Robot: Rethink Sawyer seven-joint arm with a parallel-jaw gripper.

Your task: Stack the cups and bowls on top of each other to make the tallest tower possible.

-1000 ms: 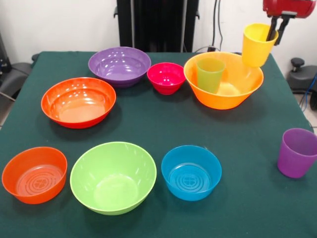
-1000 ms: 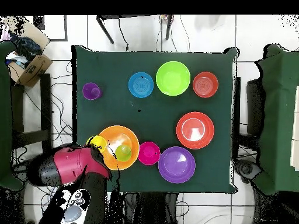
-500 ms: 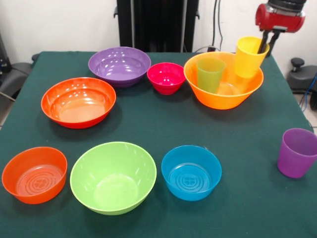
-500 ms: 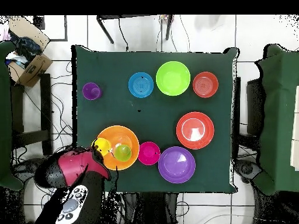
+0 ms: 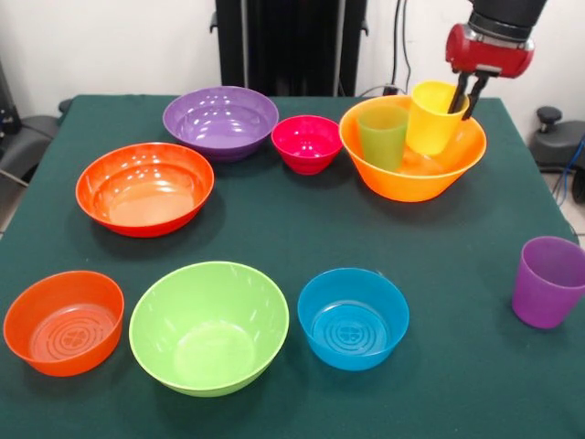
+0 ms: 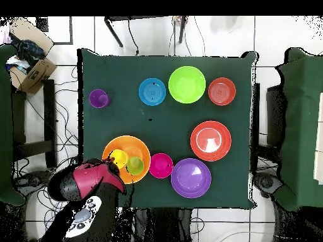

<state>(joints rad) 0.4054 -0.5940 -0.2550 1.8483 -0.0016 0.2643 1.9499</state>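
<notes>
My gripper (image 5: 467,94) (image 6: 111,166) is shut on the rim of the yellow cup (image 5: 433,117) (image 6: 118,157) and holds it tilted inside the big orange bowl (image 5: 407,178) (image 6: 130,142). The green cup (image 5: 382,135) (image 6: 135,166) stands upright in the same bowl, just beside the yellow one. The purple cup (image 5: 547,282) (image 6: 98,98) stands alone near the table's edge. No tower stands.
Spread over the green table (image 5: 274,229) are a purple bowl (image 5: 220,121), small pink bowl (image 5: 307,143), wide red-orange bowl (image 5: 144,187), small orange bowl (image 5: 63,321), big lime green bowl (image 5: 208,326) and small blue bowl (image 5: 353,317).
My gripper has carried the yellow cup from beyond the orange bowl's rim inward and down, so it now sits inside the bowl next to the green cup.
</notes>
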